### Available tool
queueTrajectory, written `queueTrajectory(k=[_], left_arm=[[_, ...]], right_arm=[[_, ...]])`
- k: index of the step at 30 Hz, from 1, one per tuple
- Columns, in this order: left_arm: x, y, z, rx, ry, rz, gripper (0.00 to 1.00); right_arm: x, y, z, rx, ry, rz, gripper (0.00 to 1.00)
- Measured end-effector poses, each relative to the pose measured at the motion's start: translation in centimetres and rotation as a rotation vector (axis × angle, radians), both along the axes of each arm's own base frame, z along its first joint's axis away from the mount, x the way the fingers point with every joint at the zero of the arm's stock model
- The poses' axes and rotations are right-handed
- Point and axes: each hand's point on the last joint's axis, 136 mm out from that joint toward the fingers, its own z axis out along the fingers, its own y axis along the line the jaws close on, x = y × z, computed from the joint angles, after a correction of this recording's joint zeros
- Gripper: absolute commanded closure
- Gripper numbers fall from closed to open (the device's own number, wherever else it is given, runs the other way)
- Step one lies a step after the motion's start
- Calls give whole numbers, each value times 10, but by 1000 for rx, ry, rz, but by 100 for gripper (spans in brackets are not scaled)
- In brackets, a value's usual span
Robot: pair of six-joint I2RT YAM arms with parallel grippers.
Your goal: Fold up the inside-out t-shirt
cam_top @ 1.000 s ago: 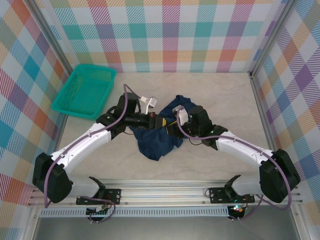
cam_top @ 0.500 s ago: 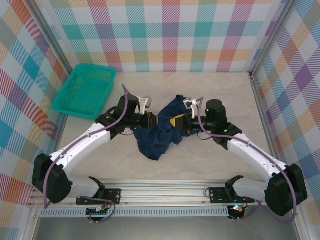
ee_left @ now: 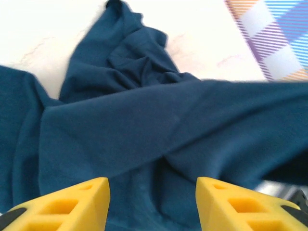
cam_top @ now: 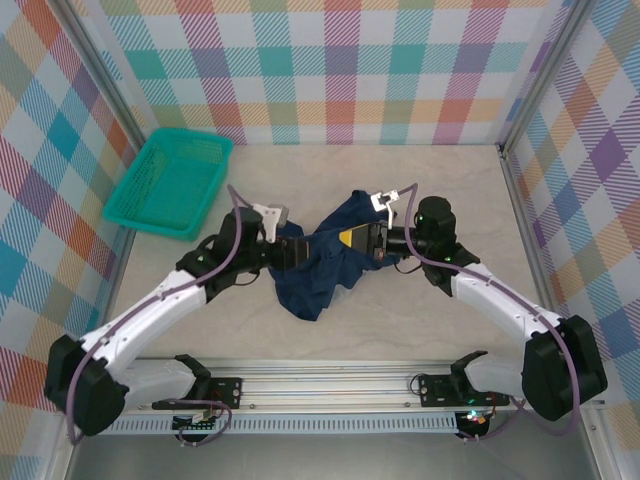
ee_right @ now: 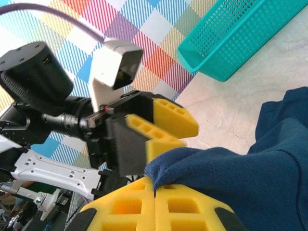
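While the right end effector (ee_right: 155,186) pinches a raised fold of the inside-out t-shirt (cam_top: 312,285), bunched on the desk (cam_top: 440,190) between the arms, the left end effector (ee_left: 152,185) gapes empty; it should bite a hem edge, then both spread the cloth flat.

T-shirt (cam_top: 312,278) on table (cam_top: 455,195) centre; basket (cam_top: 170,186) behind-left, well apart.

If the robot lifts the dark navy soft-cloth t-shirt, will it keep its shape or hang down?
Probably floppy: the dark navy soft-cloth t-shirt drapes in loose folds from the shut right gripper. Likely light, since one small pinch holds part of it up.
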Motion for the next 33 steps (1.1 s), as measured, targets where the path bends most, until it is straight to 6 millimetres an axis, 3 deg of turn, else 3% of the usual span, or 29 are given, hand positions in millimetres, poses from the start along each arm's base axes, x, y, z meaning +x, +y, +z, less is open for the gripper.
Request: queueTrajectory(k=[5,10,15,18,22,24,28,33], left_arm=[[-14,-27,2,-45,-20,-137,49],[-5,-46,-16,-27,20,-199,51],[-3,-59,-15,-61,22,-249,52],[-2,-65,-11,-85,16,-271,63],[2,-74,-12,-105,25,-289,95],[2,-76,-10,-119,23,-301,100],[-1,-75,6,-195,29,-325,100],[-21,-69,52,-342,-6,-382,100]], right_arm=[[-1,-2,0,3,4,13,100],[0,-3,0,2,8,14,100],[0,-5,-2,-4,19,11,100],[0,-6,-2,-6,19,6,100],[-1,-11,2,-4,7,1,100],[-1,-16,4,-8,0,-7,100],[4,-36,2,-43,-10,-71,100],[8,-50,-5,-123,-24,-143,100]])
